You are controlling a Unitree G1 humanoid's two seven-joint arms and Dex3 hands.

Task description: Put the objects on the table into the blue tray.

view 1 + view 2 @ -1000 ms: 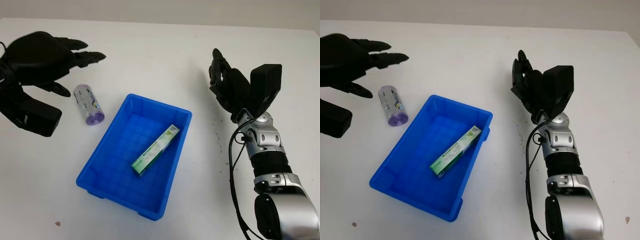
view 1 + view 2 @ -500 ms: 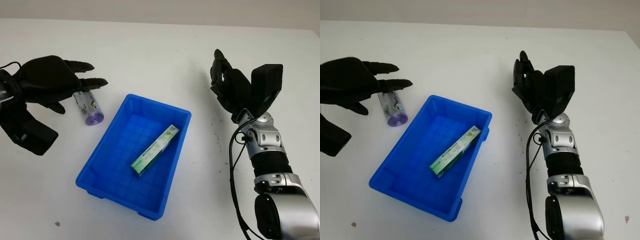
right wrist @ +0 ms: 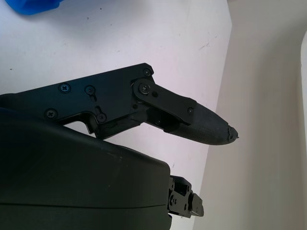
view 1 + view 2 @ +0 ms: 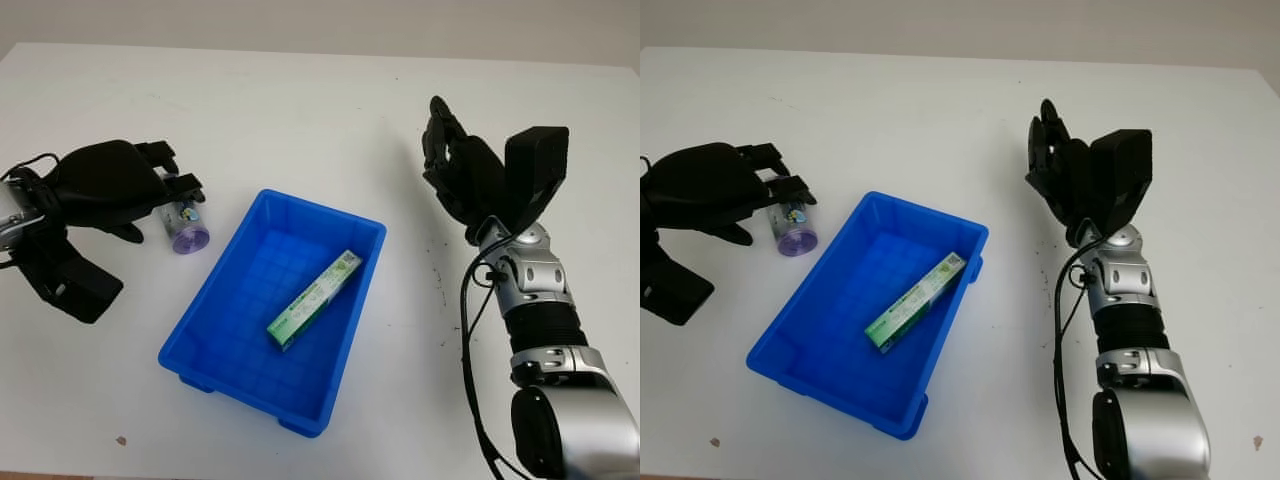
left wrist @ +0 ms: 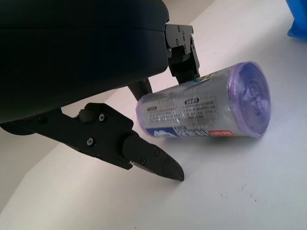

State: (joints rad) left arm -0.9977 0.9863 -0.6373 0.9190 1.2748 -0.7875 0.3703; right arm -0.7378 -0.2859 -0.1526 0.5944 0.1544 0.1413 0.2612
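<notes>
The left hand point(image 4: 110, 188), which a moment ago was hovering open above the roll point(image 5: 206, 108), is now coming down over it with its fingers point(image 5: 148, 155) curling around it, not yet clamped, so I judge the pickup of the last loose object is beginning. The roll is lying on its side on the white table point(image 4: 300, 110), just left of the blue tray point(image 4: 225, 372), a purple-ended cylinder in a printed wrapper. A green box point(image 4: 314, 299) is already lying in the tray, and the right hand point(image 4: 462, 175) is hanging open to the tray's right.
</notes>
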